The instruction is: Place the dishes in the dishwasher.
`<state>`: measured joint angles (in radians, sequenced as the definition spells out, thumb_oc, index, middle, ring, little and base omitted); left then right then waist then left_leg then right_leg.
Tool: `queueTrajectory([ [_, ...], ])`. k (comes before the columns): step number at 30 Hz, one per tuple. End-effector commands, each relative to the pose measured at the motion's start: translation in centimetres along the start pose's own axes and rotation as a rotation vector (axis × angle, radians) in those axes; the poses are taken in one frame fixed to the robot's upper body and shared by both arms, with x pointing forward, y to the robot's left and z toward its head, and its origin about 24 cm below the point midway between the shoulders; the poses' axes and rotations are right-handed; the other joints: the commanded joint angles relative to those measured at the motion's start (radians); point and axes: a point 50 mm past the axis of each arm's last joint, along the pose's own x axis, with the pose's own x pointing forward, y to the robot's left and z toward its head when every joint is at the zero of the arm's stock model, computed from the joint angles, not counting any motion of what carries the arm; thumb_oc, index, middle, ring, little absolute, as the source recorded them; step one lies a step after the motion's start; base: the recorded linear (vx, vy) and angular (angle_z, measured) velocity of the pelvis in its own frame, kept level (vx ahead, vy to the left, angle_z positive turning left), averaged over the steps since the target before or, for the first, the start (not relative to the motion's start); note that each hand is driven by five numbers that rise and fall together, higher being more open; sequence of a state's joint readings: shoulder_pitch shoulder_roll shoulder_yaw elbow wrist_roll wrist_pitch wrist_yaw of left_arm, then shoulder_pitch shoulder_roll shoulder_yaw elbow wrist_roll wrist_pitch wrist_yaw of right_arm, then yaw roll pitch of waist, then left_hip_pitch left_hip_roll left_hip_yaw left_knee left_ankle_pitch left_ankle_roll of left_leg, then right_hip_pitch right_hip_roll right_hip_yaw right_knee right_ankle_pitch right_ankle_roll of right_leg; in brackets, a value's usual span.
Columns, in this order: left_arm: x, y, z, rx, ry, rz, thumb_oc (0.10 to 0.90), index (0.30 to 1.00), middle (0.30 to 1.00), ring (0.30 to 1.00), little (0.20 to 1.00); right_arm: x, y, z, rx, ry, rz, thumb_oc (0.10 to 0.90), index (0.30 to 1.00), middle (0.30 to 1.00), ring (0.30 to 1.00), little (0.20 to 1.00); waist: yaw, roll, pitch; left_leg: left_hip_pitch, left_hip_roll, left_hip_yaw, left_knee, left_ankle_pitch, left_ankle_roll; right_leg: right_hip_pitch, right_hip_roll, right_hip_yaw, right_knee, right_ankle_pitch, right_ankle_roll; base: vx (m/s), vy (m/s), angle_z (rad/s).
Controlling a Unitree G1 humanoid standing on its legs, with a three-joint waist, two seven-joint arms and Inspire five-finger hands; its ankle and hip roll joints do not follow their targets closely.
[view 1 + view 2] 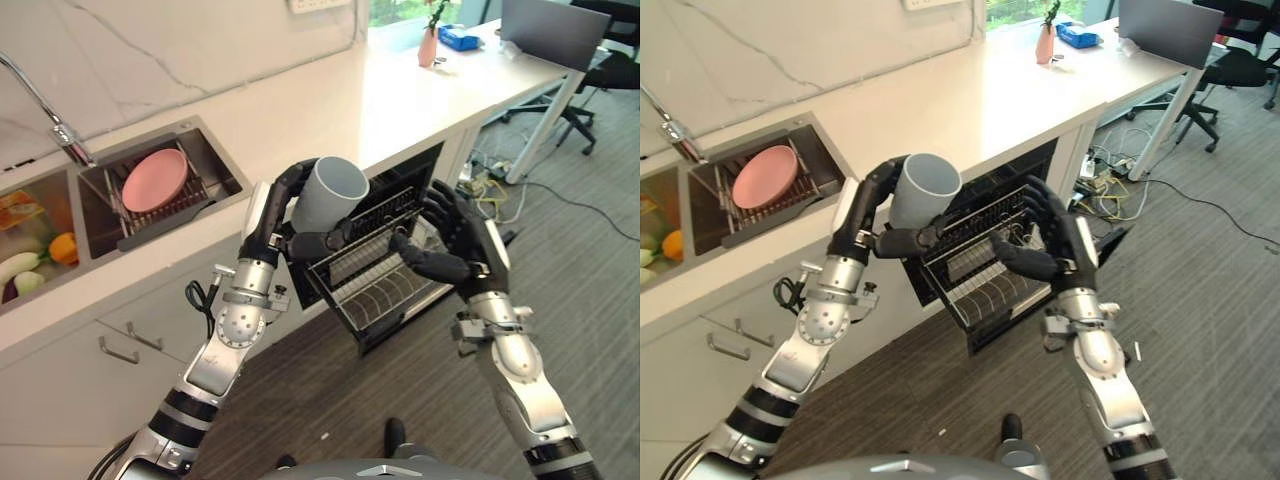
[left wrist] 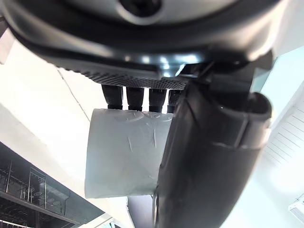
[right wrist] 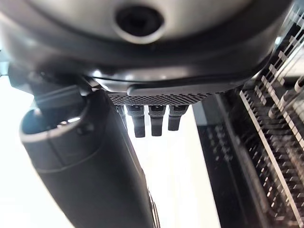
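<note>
A grey cup [image 1: 333,193] is held in the left hand [image 1: 283,225], whose fingers and thumb are curled round its side; the cup is tilted, its open mouth turned up and to the right. It is carried just above the left far corner of the dishwasher rack [image 1: 375,270], which is pulled out from under the white counter [image 1: 330,105]. The rack's wire tines appear bare, though its far end is partly hidden.

The right hand [image 1: 455,245] hovers over the right part of the rack with nothing in it. Its fingers are loosely bent and its thumb points left toward the cup; whether the rack's wire is touched cannot be told.

Far to the left, a pink plate [image 1: 154,180] is seen in the sink [image 1: 222,170], leaning on a dark drainer, not yet loaded.

The step in hand is judged to be the loading of the cup. For the next move, the cup would need to be turned mouth down, lowered between the tines, and only then released. The plate would remain to be fetched afterwards.
</note>
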<state>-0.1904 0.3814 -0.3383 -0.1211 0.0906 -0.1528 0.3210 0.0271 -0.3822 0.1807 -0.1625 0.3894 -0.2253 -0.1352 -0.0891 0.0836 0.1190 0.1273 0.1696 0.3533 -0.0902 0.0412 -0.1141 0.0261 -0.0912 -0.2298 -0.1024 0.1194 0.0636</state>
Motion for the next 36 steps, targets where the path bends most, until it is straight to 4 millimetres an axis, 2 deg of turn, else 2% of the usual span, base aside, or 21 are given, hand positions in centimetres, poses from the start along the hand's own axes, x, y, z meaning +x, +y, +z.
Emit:
queueTrajectory([
  [1, 3.0, 0.4, 5.0, -0.025, -0.309, 0.051, 0.400, 0.300, 0.300, 0.300, 0.300, 2.2, 1.2, 6.3, 0.239, -0.376, 0.021, 0.800, 0.900, 0.900, 0.900, 0.900, 0.006, -0.057, -0.047, 0.042, 0.013, -0.001, 0.003, 0.000, -0.025, 0.126, -0.078, -0.010, 0.017, -0.119, 0.117, 0.00, -0.012, 0.20],
  [5, 3.2, -0.7, 5.5, -0.041, -0.331, 0.007, 0.400, 0.300, 0.300, 0.300, 0.300, 2.7, 2.5, 6.6, 0.326, -0.384, 0.057, 0.800, 0.900, 0.900, 0.900, 0.900, 0.014, -0.052, -0.051, 0.046, 0.015, -0.010, 0.003, 0.003, -0.027, 0.138, -0.080, -0.020, 0.018, -0.124, 0.113, 0.01, -0.019, 0.09],
  [13, 3.0, -2.6, 5.9, -0.043, -0.347, -0.085, 0.400, 0.300, 0.300, 0.300, 0.300, 3.1, 4.3, 6.5, 0.351, -0.360, 0.131, 0.800, 0.900, 0.900, 0.900, 0.900, 0.026, -0.051, -0.051, 0.050, 0.013, -0.026, 0.003, 0.003, -0.027, 0.155, -0.083, -0.036, 0.020, -0.129, 0.111, 0.00, -0.012, 0.11],
  [18, 2.5, -4.0, 5.8, 0.001, -0.359, -0.207, 0.400, 0.300, 0.300, 0.300, 0.300, 3.0, 5.5, 6.5, 0.394, -0.333, 0.229, 0.800, 0.900, 0.900, 0.900, 0.900, 0.032, -0.055, -0.051, 0.052, 0.013, -0.030, 0.003, 0.000, -0.026, 0.158, -0.084, -0.042, 0.020, -0.128, 0.111, -0.01, -0.005, 0.03],
  [26, 2.2, -5.1, 5.9, 0.005, -0.371, -0.304, 0.400, 0.300, 0.300, 0.300, 0.300, 3.2, 6.3, 6.6, 0.408, -0.318, 0.300, 0.800, 0.900, 0.900, 0.900, 0.900, 0.034, -0.058, -0.051, 0.051, 0.013, -0.035, 0.003, -0.003, -0.026, 0.160, -0.085, -0.046, 0.021, -0.126, 0.112, 0.00, -0.001, 0.03],
  [31, 2.0, -5.7, 5.1, 0.018, -0.334, -0.369, 0.400, 0.300, 0.300, 0.300, 0.300, 3.2, 6.7, 6.9, 0.408, -0.323, 0.341, 0.800, 0.900, 0.900, 0.900, 0.900, 0.033, -0.058, -0.050, 0.051, 0.013, -0.034, 0.003, -0.003, -0.026, 0.158, -0.085, -0.043, 0.021, -0.125, 0.111, 0.00, 0.000, 0.00],
  [36, 1.8, -5.7, 3.8, 0.001, -0.258, -0.355, 0.400, 0.300, 0.300, 0.300, 0.300, 3.1, 6.9, 7.1, 0.418, -0.325, 0.357, 0.800, 0.900, 0.900, 0.900, 0.900, 0.031, -0.059, -0.049, 0.051, 0.012, -0.033, 0.003, -0.004, -0.025, 0.157, -0.086, -0.043, 0.021, -0.122, 0.112, 0.00, 0.000, 0.00],
])
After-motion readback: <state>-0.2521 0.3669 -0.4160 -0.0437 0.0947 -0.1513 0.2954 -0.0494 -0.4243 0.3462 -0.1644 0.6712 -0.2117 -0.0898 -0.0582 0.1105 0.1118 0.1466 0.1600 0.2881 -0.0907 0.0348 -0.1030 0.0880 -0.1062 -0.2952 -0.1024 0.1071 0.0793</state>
